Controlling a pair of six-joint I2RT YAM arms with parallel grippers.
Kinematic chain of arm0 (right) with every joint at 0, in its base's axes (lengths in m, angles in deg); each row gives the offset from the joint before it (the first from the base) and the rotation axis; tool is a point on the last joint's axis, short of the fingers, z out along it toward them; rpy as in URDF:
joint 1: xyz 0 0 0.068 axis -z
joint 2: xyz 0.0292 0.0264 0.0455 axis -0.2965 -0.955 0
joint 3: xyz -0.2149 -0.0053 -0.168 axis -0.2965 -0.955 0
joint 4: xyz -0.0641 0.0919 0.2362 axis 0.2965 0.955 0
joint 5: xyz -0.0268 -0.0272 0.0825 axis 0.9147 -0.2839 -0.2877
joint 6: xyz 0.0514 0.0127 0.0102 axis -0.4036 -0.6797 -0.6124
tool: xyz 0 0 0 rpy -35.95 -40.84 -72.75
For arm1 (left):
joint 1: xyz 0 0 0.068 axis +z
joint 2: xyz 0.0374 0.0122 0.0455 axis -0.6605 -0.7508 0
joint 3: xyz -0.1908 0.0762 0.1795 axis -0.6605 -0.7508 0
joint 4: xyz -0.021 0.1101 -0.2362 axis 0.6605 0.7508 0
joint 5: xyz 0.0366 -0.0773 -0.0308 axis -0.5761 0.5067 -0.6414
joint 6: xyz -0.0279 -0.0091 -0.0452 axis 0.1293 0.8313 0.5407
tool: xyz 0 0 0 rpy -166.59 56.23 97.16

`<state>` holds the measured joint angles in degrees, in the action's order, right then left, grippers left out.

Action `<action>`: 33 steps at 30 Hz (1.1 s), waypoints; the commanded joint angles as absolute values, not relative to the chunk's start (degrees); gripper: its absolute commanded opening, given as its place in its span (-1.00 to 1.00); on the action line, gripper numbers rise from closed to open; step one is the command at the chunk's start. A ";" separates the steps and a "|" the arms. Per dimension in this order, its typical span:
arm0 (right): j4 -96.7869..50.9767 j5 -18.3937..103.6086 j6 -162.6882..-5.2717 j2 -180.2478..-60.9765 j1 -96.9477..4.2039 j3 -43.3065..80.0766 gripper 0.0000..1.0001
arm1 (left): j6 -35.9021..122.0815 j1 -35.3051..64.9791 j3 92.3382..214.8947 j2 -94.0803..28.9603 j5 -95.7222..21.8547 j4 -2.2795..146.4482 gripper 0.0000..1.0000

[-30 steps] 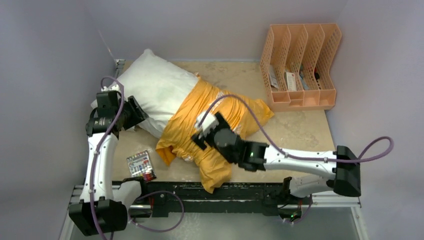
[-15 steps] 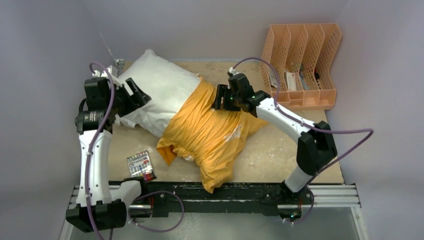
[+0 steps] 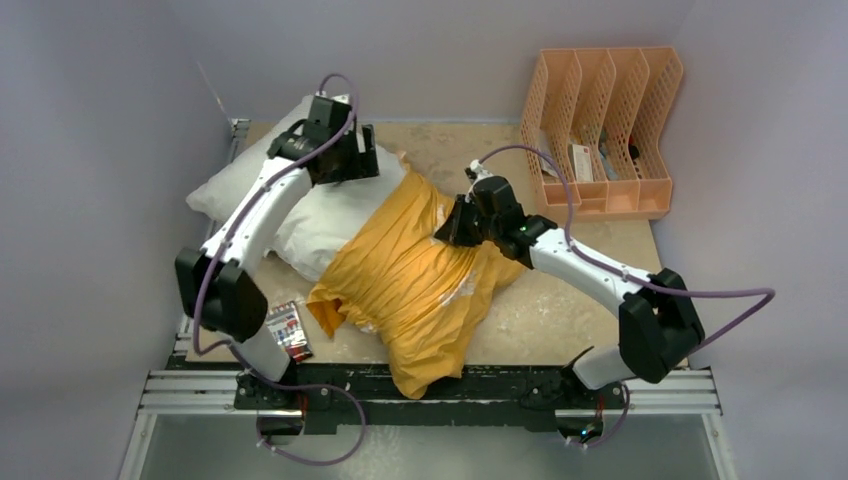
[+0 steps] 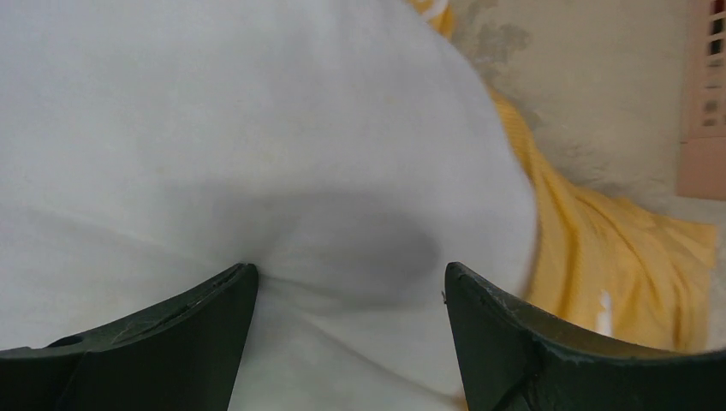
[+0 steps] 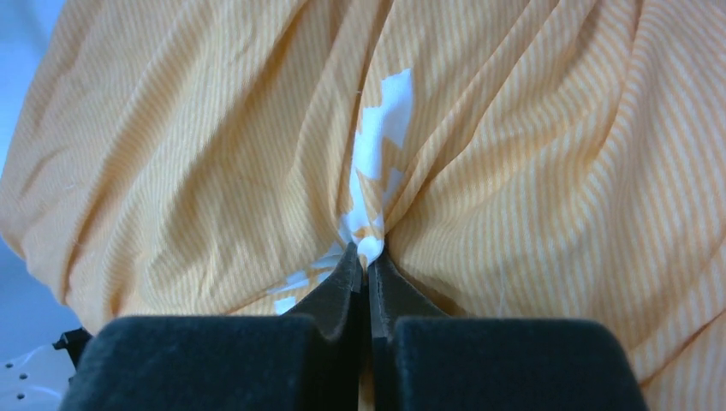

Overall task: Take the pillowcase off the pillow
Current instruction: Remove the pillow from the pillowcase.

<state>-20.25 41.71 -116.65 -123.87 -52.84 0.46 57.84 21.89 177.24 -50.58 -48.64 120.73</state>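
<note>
The white pillow (image 3: 232,182) lies slantwise at the table's back left. Its near-right half sits inside the orange pillowcase (image 3: 405,285), which is bunched into folds. My left gripper (image 3: 352,165) reaches over the pillow's far side near the pillowcase's edge. In the left wrist view this gripper (image 4: 347,287) is open, its dark fingertips (image 4: 210,321) moving above the bulging pillow (image 4: 257,128), with the pillowcase (image 4: 616,257) at the right. My right gripper (image 3: 450,225) is on the pillowcase's far right part. In the right wrist view it (image 5: 370,257) is shut on a pinched fold of the striped pillowcase (image 5: 197,137).
A peach file rack (image 3: 600,130) with a few items stands at the back right; its edge (image 4: 706,103) shows in the left wrist view. A small printed packet (image 3: 285,330) lies near the left arm's base. Grey walls close in the table (image 3: 590,270) on three sides.
My left arm swung from the pillow's left end to its far side and its jaws opened wider. My right gripper came down onto the pillowcase and closed on a fold.
</note>
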 commanded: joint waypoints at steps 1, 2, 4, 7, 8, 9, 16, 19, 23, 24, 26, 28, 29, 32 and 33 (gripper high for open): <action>-8.70 41.08 -114.90 -123.29 -53.85 -1.19 -0.99 | 59.94 20.63 170.93 -56.56 -54.71 118.38 0.60; -7.20 42.65 -114.34 -122.58 -53.82 0.27 -0.93 | 60.34 20.59 167.03 -55.16 -54.81 116.19 0.51; -4.87 46.50 -113.18 -120.70 -53.57 3.26 -0.46 | 60.93 20.66 160.63 -52.35 -55.87 112.89 -0.08; -3.18 49.48 -112.44 -119.03 -51.95 7.78 0.14 | 61.88 20.61 153.71 -49.11 -55.96 111.49 -1.00; -3.46 49.10 -112.16 -119.22 -51.28 9.18 0.36 | 61.95 20.60 151.20 -47.54 -54.23 110.13 -1.00; -3.78 47.47 -111.88 -119.76 -50.54 10.71 0.51 | 62.15 20.59 148.51 -45.70 -52.81 108.35 -1.00; -5.03 28.50 -112.37 -137.86 -48.20 24.17 0.75 | 65.00 20.59 139.15 -35.48 -48.97 100.46 -1.00; -2.22 24.39 -110.34 -147.24 -49.25 31.49 0.51 | 66.11 20.59 138.57 -34.20 -50.08 99.68 -1.00; -3.47 31.84 -112.07 -145.26 -50.13 22.89 -0.04 | 70.27 21.04 137.48 -31.27 -55.19 98.46 -1.00; -4.91 34.47 -113.08 -143.29 -49.25 19.21 -0.19 | 71.01 22.26 137.02 -30.46 -55.21 98.17 -1.00; -7.18 36.49 -114.12 -139.62 -46.99 13.79 -0.65 | 72.03 25.17 136.18 -29.81 -53.70 97.80 -1.00; -9.20 35.58 -114.62 -136.16 -44.51 9.67 -1.00 | 72.62 28.75 135.42 -29.16 -51.35 97.54 -1.00; -9.77 35.54 -114.67 -134.48 -43.50 7.88 -1.00 | 72.56 30.51 135.11 -28.77 -50.05 97.38 -1.00; -8.59 37.44 -113.96 -129.90 -41.06 4.08 -1.00 | 71.62 33.83 135.08 -28.09 -48.76 98.16 -1.00; -8.11 38.08 -113.86 -127.81 -40.55 2.82 -1.00 | 71.39 34.34 135.26 -28.27 -48.79 98.52 -1.00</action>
